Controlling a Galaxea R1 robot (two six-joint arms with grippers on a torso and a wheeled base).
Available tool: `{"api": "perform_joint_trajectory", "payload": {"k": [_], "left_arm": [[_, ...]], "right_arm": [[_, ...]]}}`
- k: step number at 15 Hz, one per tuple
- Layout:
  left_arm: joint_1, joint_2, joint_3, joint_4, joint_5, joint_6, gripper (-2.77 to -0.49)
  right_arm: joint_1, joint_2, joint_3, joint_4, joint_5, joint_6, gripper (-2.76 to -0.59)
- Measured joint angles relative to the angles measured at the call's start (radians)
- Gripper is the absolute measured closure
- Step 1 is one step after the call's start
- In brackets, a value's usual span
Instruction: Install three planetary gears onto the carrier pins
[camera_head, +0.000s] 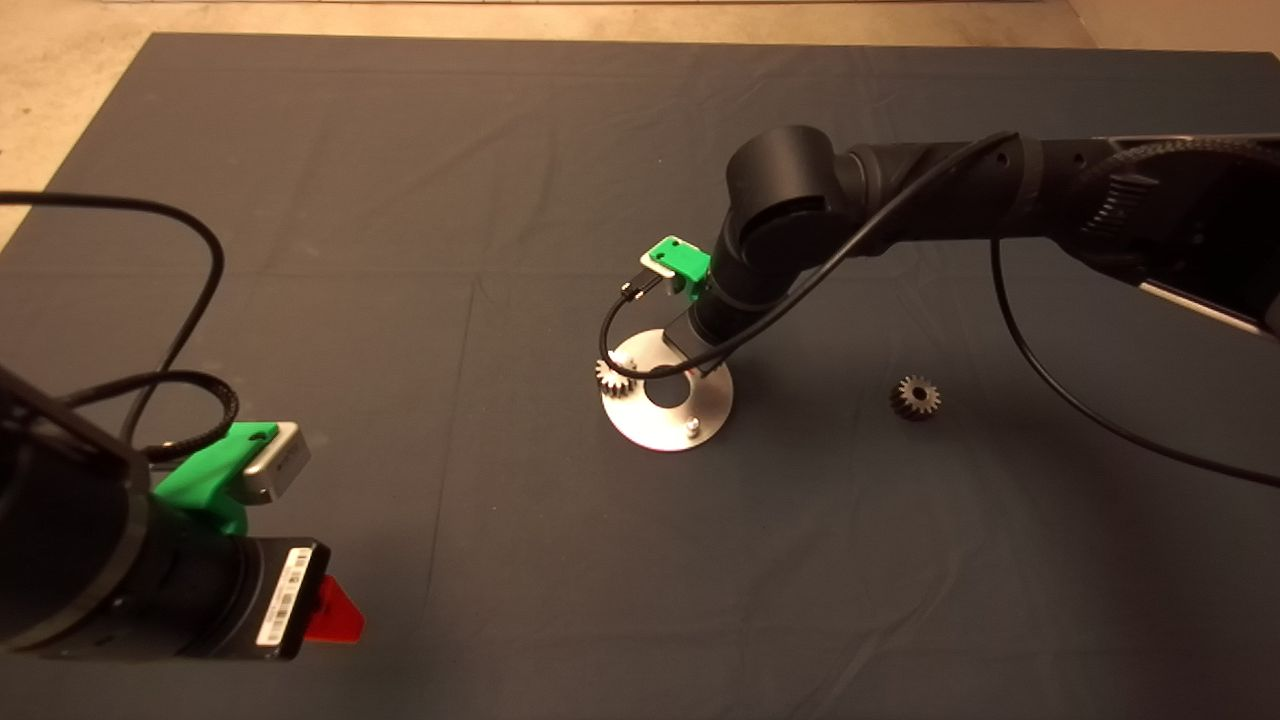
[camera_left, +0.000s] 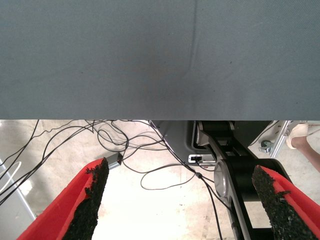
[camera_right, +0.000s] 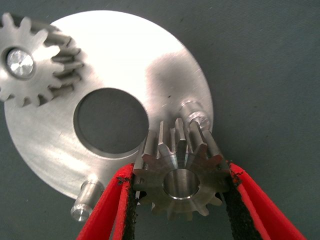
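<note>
No legible text in any view. Head view: a white sticker (camera_head: 283, 596) on the black body of the left arm's wrist carries a barcode and small print, too small to read. No brand, number or sign can be made out on the disc (camera_right: 125, 60), the gears, the mat (camera_head: 420, 180) or the green mounts. Left wrist and right wrist views: no lettering seen.
</note>
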Motion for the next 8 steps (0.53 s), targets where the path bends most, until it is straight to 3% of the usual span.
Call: {"api": "perform_joint_trajectory", "payload": {"k": [8], "left_arm": [[0.000, 0.000, 0.000, 0.000, 0.000, 0.000, -2.04]], "right_arm": [[0.032, 0.009, -0.087, 0.008, 0.000, 0.000, -1.05]]}}
